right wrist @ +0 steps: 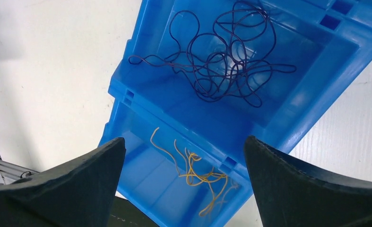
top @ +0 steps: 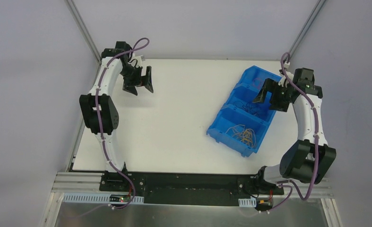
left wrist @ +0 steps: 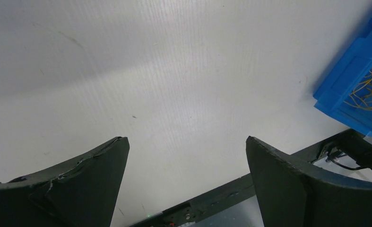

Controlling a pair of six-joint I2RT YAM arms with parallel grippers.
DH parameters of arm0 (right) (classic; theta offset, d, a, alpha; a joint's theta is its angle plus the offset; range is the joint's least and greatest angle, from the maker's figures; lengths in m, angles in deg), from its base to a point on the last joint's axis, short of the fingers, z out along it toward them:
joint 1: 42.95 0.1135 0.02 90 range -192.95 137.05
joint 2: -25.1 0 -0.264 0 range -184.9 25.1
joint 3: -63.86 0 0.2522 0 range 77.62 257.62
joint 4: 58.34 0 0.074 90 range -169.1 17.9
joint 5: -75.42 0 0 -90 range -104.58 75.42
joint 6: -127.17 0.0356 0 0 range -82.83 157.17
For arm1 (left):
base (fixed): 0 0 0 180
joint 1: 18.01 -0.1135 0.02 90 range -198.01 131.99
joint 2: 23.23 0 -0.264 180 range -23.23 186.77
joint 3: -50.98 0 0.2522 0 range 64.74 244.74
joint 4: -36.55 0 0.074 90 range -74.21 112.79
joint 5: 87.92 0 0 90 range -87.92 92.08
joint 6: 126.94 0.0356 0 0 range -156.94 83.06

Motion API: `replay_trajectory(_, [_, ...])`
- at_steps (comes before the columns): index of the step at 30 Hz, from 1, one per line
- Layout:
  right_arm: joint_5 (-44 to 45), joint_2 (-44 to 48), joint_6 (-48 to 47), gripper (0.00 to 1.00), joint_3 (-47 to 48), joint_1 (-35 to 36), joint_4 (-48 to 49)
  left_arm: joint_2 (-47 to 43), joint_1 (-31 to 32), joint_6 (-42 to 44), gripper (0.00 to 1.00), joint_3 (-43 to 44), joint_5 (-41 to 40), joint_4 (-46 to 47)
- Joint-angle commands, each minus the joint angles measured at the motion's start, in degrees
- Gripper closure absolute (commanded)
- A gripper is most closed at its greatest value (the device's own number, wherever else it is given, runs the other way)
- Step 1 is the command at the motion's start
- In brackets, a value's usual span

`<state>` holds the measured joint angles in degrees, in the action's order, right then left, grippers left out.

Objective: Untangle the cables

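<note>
A blue bin (top: 223, 126) with compartments lies at the right of the white table. Its nearest compartment holds thin yellow-orange cables (top: 243, 134), also in the right wrist view (right wrist: 200, 172) and at the left wrist view's right edge (left wrist: 370, 87). The middle compartment holds dark curly cables (right wrist: 221, 56), faint in the top view (top: 251, 107). My right gripper (top: 265, 92) hovers open and empty above the bin (right wrist: 141, 101). My left gripper (top: 140, 85) is open and empty above bare table at the far left, well away from the bin (left wrist: 337, 94).
The bin's far compartment (top: 259, 75) lies beside the right arm. The black base rail (top: 188, 182) runs along the near edge. A metal frame post (top: 82, 23) rises at the back left, another (top: 307, 26) at the back right.
</note>
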<state>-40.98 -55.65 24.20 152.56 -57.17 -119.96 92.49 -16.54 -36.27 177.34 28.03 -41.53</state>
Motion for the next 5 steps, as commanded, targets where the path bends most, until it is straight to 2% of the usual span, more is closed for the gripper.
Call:
replay_trajectory(1, [1.5,1.0,-2.1,0.01,3.7,0.1,-4.5,-5.3,-0.2,-0.5,0.01,0.3,-3.0,-1.4])
replay_trajectory(5, [3.4,0.3,-2.9,0.01,6.2,0.4,-5.0,-6.9,-0.2,-0.4,0.01,-0.9,-3.3,-1.3])
